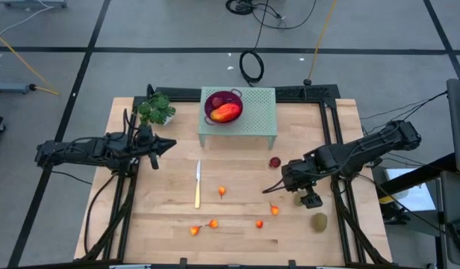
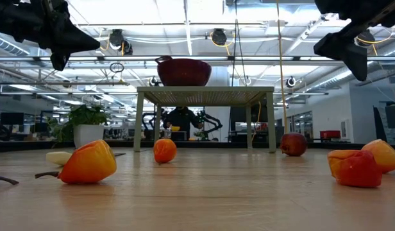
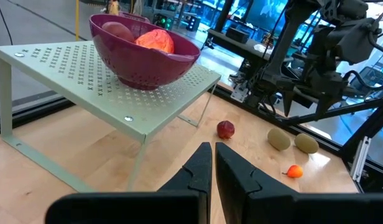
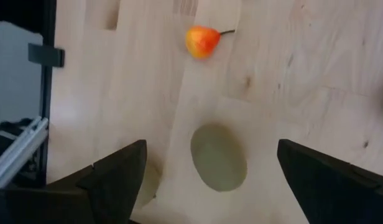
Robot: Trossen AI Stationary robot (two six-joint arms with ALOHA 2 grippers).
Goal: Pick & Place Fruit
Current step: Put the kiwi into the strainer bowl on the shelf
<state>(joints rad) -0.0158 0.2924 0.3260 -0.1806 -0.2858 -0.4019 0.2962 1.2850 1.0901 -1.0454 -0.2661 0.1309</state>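
- The right gripper (image 4: pixel 207 171) hangs with fingers spread wide over a kiwi-like fruit (image 4: pixel 219 157) lying on the table (image 1: pixel 237 232) at the right.
- The left gripper (image 3: pixel 213 168), pressed together, waits at the left.
- The mango (image 1: pixel 225 112) sits in the red bowl (image 1: pixel 234 98) on the green stand (image 1: pixel 260 119).

My right gripper (image 1: pixel 311 199) hangs over the table's right part, about midway between its front and back edges; its finger spread is not readable from above. One kiwi-like oval (image 1: pixel 319 221) lies just in front of it on the wooden table (image 1: pixel 237 232). A dark red ball (image 1: pixel 275 161) sits behind and to the left of the gripper. My left gripper (image 1: pixel 154 158) waits at the left side, beside the green plant (image 1: pixel 156 109). A purple bowl (image 1: pixel 223 104) stands on the pale green perforated stand (image 1: pixel 256 116) and holds the red-yellow mango-like fruit (image 1: pixel 225 113). The yellow-handled knife (image 1: pixel 198 184) lies mid-table. Small orange-red fruits (image 1: pixel 222 192) are scattered toward the front.
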